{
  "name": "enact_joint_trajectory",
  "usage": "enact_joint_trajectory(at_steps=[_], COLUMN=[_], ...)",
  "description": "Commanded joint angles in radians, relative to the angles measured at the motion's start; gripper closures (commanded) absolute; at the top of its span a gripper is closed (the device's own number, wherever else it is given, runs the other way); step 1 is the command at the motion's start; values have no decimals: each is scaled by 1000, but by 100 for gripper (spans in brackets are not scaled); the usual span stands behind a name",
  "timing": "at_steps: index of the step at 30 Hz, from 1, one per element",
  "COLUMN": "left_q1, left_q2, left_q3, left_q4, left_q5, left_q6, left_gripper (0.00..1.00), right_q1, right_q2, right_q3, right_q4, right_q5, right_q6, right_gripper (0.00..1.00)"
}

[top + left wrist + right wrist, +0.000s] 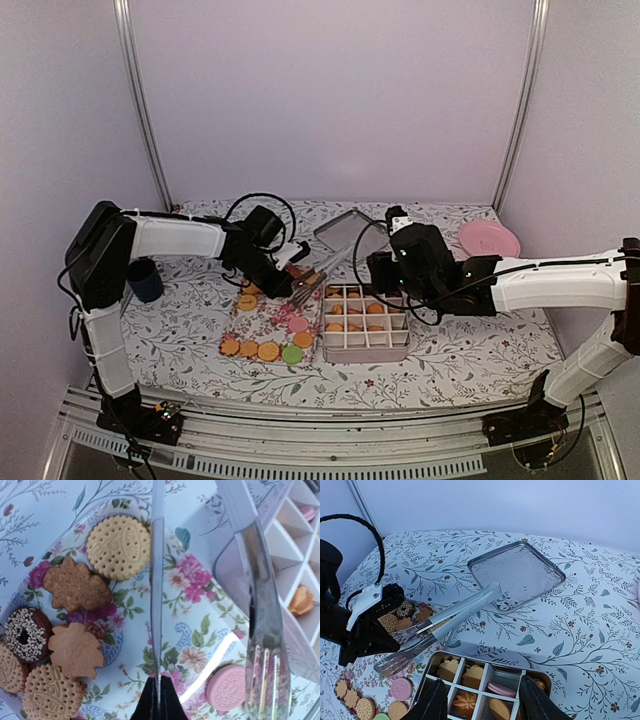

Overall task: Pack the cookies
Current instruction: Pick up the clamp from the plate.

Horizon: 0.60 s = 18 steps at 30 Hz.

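Observation:
Loose cookies (265, 350) lie on a floral tray (262, 318); seen close, they include a round golden one (118, 547), a seeded chocolate ring (25, 632) and a pink one (226, 686). More cookies (467, 703) fill a divided tin box (365, 345). My left gripper (275, 270) (159, 695) is shut on one thin arm of metal tongs (157, 580) above the tray. The tongs' other arm (262, 610) hangs free beside it. My right gripper (385, 290) (482, 702) is open over the box's far compartments, with nothing held.
A square metal lid (345, 230) lies behind the box. A large pink plate (490, 238) sits at the back right, a dark blue cup (145, 280) at the left. The tongs (455, 610) reach from the tray toward the lid.

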Motion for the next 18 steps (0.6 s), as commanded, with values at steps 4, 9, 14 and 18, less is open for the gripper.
enact_joint_trajectory(at_steps=[4,9,14,18], left_q1=[23,74,97,97], left_q2=[-109,-195,-300,-347], left_q3=[49,122,119,89], left_q4=[-44,-132,-154,-154], left_q5=[169,405,615,768], left_q6=[74,174,237,243], left_gripper=[100,100,100,100], right_q1=[-1,-34,-104,-127], right_q2=[-81,-211,-305,-281], right_q3=[-27,-163,-299,-285], right_q4=[93,366,638,730], right_q5=[-60,-290,-577,-769], right_q6=[-10,-43,-49,-49], right_gripper=[33,1,1,1])
